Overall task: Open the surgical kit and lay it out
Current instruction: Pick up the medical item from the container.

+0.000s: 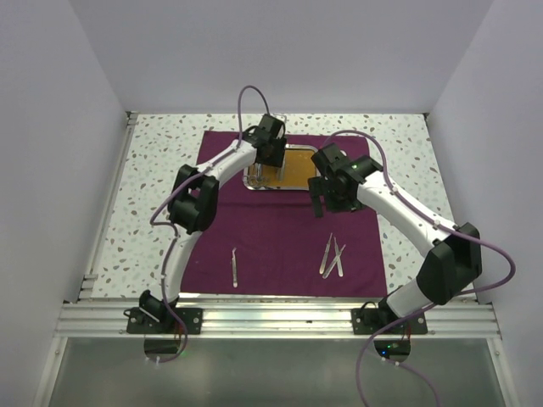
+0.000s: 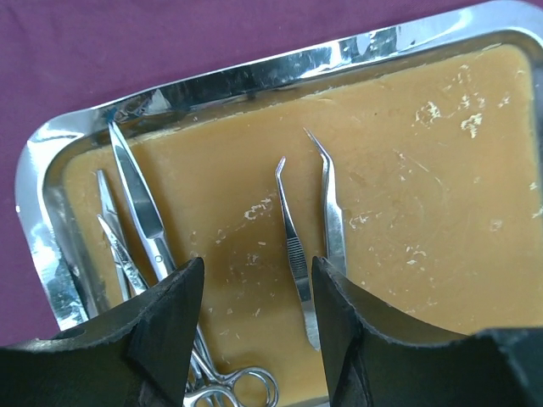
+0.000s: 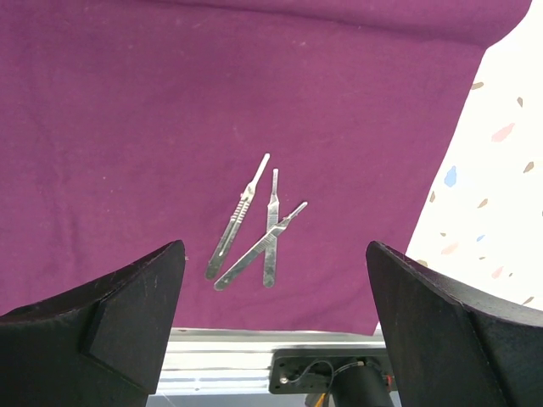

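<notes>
Left jaws above curved tweezers [image 2: 293,254], steel tray [image 2: 254,75] — scuffed orange-brown liner [image 2: 424,212]

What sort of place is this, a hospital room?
More likely a robotics test bench than a hospital: plain white panels box in a speckled table, two arms are bolted to an aluminium rail, and the surgical instruments lie on a purple cloth.

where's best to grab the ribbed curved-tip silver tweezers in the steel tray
Likely the ribbed middle of the curved-tip silver tweezers, from straight above, closing across the thin width: they lie flat on the orange-brown liner, with bare liner to one side.
</notes>
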Action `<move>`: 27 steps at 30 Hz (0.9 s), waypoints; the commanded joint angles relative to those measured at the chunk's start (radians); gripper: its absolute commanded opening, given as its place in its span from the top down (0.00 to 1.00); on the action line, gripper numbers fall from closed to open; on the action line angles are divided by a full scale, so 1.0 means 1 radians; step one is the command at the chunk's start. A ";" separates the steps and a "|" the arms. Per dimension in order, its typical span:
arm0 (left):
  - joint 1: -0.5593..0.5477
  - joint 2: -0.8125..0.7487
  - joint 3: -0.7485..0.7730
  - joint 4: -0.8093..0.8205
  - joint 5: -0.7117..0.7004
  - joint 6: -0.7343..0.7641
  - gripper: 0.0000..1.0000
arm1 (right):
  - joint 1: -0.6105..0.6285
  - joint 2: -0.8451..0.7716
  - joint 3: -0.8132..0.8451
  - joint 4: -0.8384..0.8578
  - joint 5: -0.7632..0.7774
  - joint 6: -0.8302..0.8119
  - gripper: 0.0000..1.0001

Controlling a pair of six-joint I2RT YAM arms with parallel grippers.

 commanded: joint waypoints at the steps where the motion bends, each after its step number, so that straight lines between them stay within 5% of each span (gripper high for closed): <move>1: 0.004 0.009 0.026 0.025 0.024 0.017 0.43 | -0.009 0.006 0.040 -0.001 0.003 -0.034 0.09; 10: -0.005 0.043 0.030 0.015 0.039 0.017 0.48 | -0.020 0.001 0.026 0.003 -0.008 -0.032 0.09; 22: -0.030 0.081 0.030 -0.002 0.047 0.022 0.70 | -0.035 -0.025 0.000 0.003 -0.009 -0.040 0.09; 25: -0.031 0.086 0.030 -0.007 0.059 0.022 0.82 | -0.037 -0.030 -0.006 0.003 -0.009 -0.041 0.09; 26: -0.031 0.087 0.030 -0.010 0.062 0.022 0.98 | -0.039 -0.031 -0.006 0.005 -0.009 -0.041 0.09; 27: -0.031 0.090 0.030 -0.013 0.064 0.022 1.00 | -0.040 -0.031 -0.008 0.006 -0.011 -0.041 0.09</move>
